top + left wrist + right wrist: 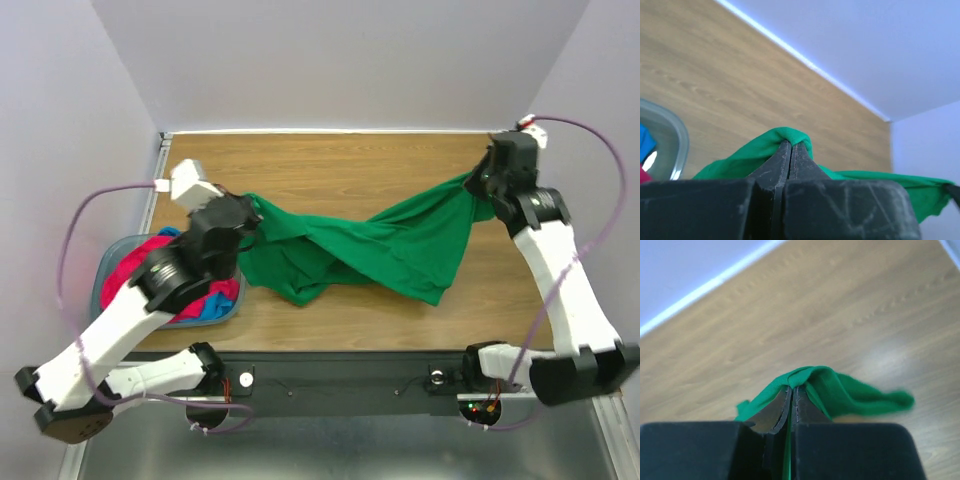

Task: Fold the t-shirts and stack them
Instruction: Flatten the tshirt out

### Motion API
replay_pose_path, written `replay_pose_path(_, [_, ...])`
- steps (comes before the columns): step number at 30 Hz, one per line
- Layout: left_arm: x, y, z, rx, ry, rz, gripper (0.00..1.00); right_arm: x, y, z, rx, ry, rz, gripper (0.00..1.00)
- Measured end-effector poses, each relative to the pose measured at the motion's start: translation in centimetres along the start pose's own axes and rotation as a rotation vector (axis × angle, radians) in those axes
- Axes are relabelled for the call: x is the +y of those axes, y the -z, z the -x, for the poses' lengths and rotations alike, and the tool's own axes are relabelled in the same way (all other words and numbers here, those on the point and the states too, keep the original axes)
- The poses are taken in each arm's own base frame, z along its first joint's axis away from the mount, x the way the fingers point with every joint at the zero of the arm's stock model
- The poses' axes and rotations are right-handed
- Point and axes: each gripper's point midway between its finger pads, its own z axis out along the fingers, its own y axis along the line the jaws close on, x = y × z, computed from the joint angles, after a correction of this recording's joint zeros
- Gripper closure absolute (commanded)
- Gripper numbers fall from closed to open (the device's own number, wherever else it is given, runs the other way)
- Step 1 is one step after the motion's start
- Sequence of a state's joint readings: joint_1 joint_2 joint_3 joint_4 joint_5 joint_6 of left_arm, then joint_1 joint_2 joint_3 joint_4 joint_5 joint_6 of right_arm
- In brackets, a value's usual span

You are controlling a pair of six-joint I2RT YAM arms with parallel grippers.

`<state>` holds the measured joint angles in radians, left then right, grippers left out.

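Pinching the green t-shirt (400,245) at opposite ends: left gripper (791,146) and right gripper (792,388), jaws clamped tight.

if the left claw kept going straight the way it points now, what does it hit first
The green t-shirt it is pinching, bunched over the tips of the left claw. Past that cloth the line seems to meet the back wall before the bare wooden table, though depth is unclear.

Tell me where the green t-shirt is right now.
In the top view the green t-shirt spans the middle of the table, one end pinched in the left jaws near the basket, the other in the right jaws near the far right corner.
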<state>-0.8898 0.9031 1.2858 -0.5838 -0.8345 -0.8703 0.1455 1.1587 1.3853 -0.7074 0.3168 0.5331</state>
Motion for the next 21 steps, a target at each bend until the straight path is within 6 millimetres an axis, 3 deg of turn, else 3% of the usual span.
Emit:
replay_pose_path(2, [1.6,-2.9,-3.9,0.061,-0.07,0.069,1.0,-0.4,-2.9,-2.2,0.071,0.027,-0.055,1.0])
replay_pose_path(4, [4.3,-6.7,-7.2,0.122,-0.108,0.159,1.0,-0.9,-6.1,-4.6,0.147,0.059,-0.11,0.99])
replay_pose_path(5, [5.5,-7.9,-8.1,0.145,-0.117,0.194,1.0,-1.2,-8.2,-6.3,0.194,0.088,-0.144,0.91])
replay_pose_path(6, [7.4,-10.0,-9.9,0.187,-0.133,0.25,1.0,-1.6,-10.4,-8.1,0.248,0.115,-0.178,0.8])
replay_pose_path(7, [9.2,-11.6,-12.0,0.241,-0.159,0.301,1.0,-1.7,-11.7,-8.9,0.274,0.134,-0.193,0.62])
replay_pose_path(8, [11.1,-12.8,-14.1,0.304,-0.185,0.352,1.0,-1.8,-13.4,-10.1,0.309,0.156,-0.212,0.35])
replay_pose_path(10, [12.6,-13.7,-16.7,0.387,-0.214,0.377,1.0,-2.1,-16.2,-12.4,0.367,0.203,-0.228,0.11])
replay_pose_path(11, [12.6,-13.9,-17.5,0.419,-0.22,0.37,1.0,-2.1,-16.6,-12.9,0.382,0.208,-0.227,0.0])
replay_pose_path(13, [11.7,-13.9,-18.3,0.453,-0.205,0.317,1.0,-2.2,-16.4,-13.3,0.395,0.212,-0.22,0.0])
replay_pose_path(15, [10.7,-13.8,-18.0,0.447,-0.186,0.274,1.0,-2.2,-14.8,-12.7,0.378,0.203,-0.194,0.0])
replay_pose_path(18, [9.7,-13.1,-17.3,0.428,-0.158,0.218,1.0,-2.6,-9.9,-11.8,0.328,0.145,-0.127,0.0])
replay_pose_path(21, [9.5,-12.1,-16.8,0.421,-0.138,0.18,1.0,-3.8,-5.6,-13.4,0.318,0.084,-0.059,0.0])
